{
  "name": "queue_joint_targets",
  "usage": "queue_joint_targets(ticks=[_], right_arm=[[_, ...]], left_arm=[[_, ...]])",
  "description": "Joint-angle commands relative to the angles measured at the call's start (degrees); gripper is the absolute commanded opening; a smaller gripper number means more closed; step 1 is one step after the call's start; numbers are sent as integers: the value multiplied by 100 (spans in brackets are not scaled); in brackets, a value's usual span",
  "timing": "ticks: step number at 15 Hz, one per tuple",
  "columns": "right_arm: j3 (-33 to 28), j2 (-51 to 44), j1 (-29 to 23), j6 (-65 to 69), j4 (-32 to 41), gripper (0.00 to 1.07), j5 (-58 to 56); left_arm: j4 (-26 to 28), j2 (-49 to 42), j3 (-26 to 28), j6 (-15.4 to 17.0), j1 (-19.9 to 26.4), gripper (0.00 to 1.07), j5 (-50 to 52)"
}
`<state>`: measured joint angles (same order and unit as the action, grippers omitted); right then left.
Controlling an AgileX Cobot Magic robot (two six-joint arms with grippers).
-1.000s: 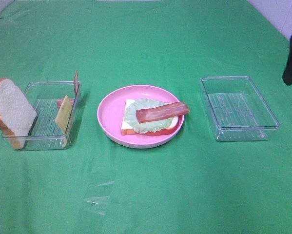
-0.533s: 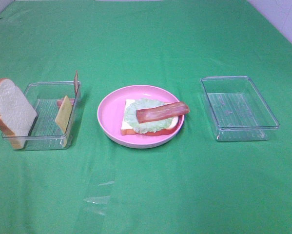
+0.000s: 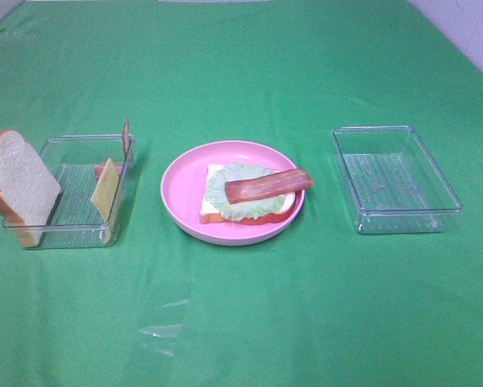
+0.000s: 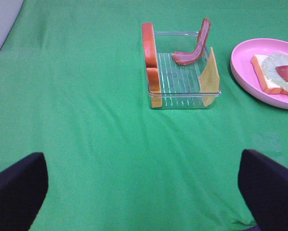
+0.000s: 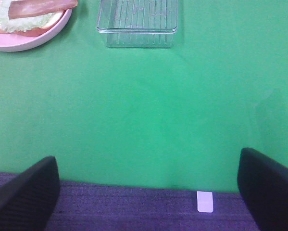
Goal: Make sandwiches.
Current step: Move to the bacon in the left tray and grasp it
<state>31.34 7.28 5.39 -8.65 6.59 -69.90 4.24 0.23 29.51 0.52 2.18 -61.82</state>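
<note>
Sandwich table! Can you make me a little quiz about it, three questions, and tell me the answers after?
1. True or false: the bacon strip on the pink plate lies on top of the lettuce.
2. Pick one: where is the yellow cheese slice? A) on the plate B) in the left clear box C) in the right clear box
3. Short answer: how many bread slices lie on the plate?

Key: 1 true; 2 B; 3 one.
</note>
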Motion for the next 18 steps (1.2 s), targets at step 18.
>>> queue_joint_targets(ticks=[18], right_arm=[[-533, -922, -1238, 464, -298, 96, 647]], left_arm=[[17, 0, 0, 34, -11, 102, 34]])
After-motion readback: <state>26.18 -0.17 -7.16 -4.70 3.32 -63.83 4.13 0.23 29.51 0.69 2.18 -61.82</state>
